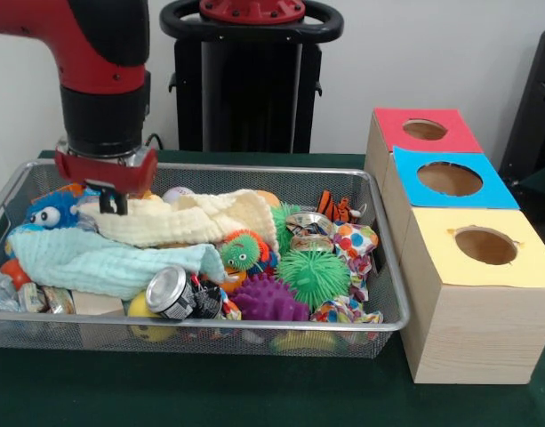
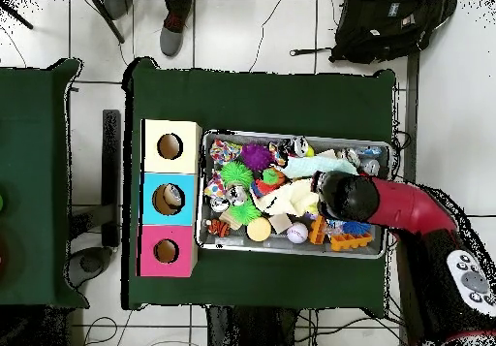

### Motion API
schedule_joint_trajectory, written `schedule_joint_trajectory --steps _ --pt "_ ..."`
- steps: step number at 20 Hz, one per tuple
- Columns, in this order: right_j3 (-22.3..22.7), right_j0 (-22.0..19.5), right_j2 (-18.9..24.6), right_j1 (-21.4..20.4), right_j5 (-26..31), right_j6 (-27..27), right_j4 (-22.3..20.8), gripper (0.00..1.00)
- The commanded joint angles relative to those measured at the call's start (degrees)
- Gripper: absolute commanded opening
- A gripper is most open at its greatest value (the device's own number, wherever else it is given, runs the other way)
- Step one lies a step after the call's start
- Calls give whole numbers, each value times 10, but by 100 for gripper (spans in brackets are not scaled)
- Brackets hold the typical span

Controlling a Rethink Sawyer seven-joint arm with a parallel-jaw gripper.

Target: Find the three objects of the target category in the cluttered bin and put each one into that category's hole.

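The wire mesh bin (image 1: 389,267) is full of toys, cloths and cans; it also shows in the overhead view (image 2: 291,251). My gripper (image 1: 112,197) hangs over the bin's far left part, just above a cream cloth (image 1: 196,221). In the overhead view the arm's wrist (image 2: 341,195) hides it. A dented clear plastic bottle (image 1: 12,296) with a label band lies in the bin's near left corner, partly under a mint cloth (image 1: 94,260). Another bottle shows. The red-topped hole (image 1: 424,130) is in the farthest wooden box, also seen from overhead (image 2: 166,251).
Blue-topped hole (image 1: 449,179) and yellow-topped hole (image 1: 485,245) sit nearer in the same row of boxes. In the bin: a shiny can (image 1: 170,292), green (image 1: 314,276) and purple (image 1: 268,300) spiky balls, a blue plush toy (image 1: 50,212). A person's foot (image 2: 172,38) shows beyond the table.
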Motion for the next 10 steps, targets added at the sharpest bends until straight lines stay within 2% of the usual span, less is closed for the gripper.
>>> schedule_joint_trajectory --steps 1,10 --pt "85 -23 49 -58 33 -19 26 0" --pt "97 -25 54 -73 45 -9 45 0"
